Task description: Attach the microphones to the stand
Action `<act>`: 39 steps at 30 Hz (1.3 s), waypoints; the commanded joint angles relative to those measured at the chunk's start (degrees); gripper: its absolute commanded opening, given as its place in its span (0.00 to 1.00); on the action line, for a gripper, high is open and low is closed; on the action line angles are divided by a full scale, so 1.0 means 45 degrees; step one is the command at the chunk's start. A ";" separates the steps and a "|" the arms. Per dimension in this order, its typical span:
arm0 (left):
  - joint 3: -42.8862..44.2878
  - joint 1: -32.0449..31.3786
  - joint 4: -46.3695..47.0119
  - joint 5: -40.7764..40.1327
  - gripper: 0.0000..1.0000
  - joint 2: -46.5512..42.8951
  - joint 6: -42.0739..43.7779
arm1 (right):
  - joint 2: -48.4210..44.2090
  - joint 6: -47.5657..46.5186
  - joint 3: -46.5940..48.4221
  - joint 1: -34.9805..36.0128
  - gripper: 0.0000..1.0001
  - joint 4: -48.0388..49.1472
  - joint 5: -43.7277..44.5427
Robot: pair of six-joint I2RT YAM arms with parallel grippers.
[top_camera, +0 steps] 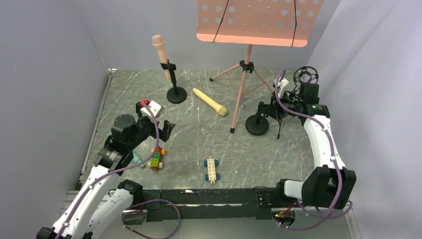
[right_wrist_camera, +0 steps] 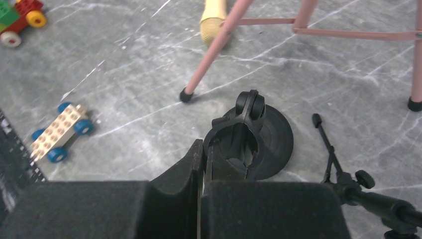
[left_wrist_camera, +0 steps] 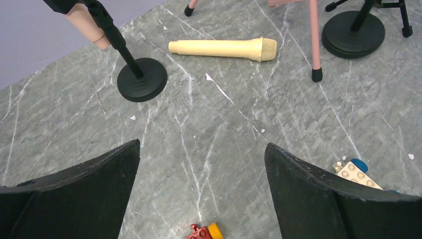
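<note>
The pink microphone stands clipped in a black round-base stand at the back left; its handle shows in the left wrist view. The pale yellow microphone lies flat on the table, also seen in the left wrist view. The teal-green microphone lies mostly hidden under my left arm. My left gripper is open and empty above bare table. My right gripper is shut on the edge of the empty clip of a second round-base stand.
A pink music stand with tripod legs stands at the back centre. A black tripod with a shock mount is at the right. A colourful brick car and a cream car with blue wheels lie in front.
</note>
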 commanded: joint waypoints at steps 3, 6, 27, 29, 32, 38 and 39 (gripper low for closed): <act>0.0074 0.0065 0.0242 0.0223 0.99 0.0036 0.0138 | -0.1548 -0.3190 0.1522 0.0536 0.00 -0.3394 -0.1432; 0.0087 0.0065 0.0249 0.0234 0.99 0.0066 0.0146 | -0.1931 -0.3886 0.1722 0.1307 0.00 -0.4615 -0.1234; -0.0379 0.0070 0.0600 -0.0135 0.99 -0.0242 0.0373 | 0.0402 -0.4649 0.2806 0.6292 0.00 -0.3641 -0.1314; -0.0398 0.0065 0.0603 -0.0184 0.99 -0.0212 0.0413 | 0.0610 -0.4711 0.2736 0.6306 0.00 -0.3425 -0.1274; -0.0418 0.0067 0.0656 -0.0149 0.99 -0.0129 0.0443 | 0.0664 -0.4691 0.2325 0.6326 0.00 -0.3041 -0.1212; -0.0438 0.0065 0.0717 0.0164 0.99 0.0129 0.0516 | 0.0343 -0.4789 0.1058 0.6327 0.15 -0.2590 -0.1176; -0.0428 0.0065 0.0705 0.0199 0.99 0.0175 0.0521 | 0.0295 -0.4777 0.0919 0.6333 0.18 -0.2553 -0.1186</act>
